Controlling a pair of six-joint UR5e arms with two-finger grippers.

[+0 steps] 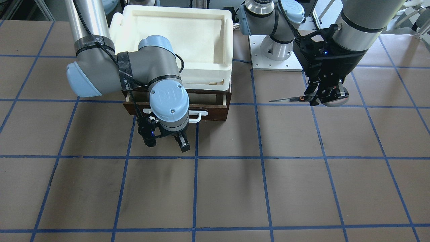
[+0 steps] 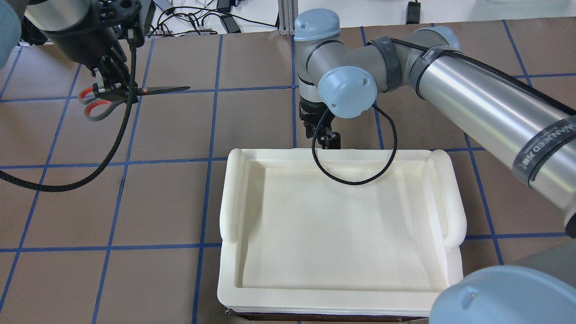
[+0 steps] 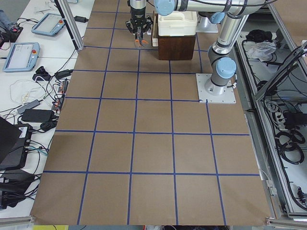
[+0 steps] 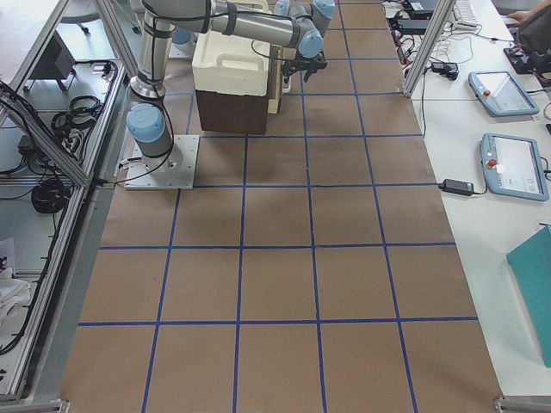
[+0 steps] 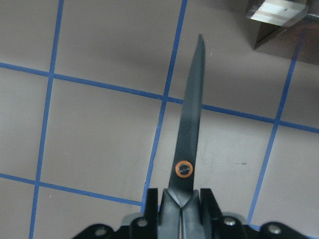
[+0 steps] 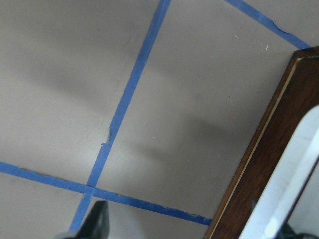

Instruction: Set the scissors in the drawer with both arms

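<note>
Front view: small dark-bladed, grey-and-orange-handled scissors (image 1: 295, 98), judged light, stiff, slick steel; best gripped near the pivot. My left pincer (image 1: 324, 95) is clamped there, holding them level above the brown taped surface (image 1: 235, 188), well apart from the dark wooden drawer (image 1: 215, 101). Overhead: my right pincer (image 2: 321, 137), seemingly parted, hangs just past the cream-white plastic tray (image 2: 234, 202). Left wrist: blades project straight ahead of the pincer.

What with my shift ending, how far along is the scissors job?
Done: the drawer is pulled partly open, pale interior showing. In hand: the left gripper holds the scissors off to one side; the right gripper hangs open at the drawer's front. Left: put the scissors in.
</note>
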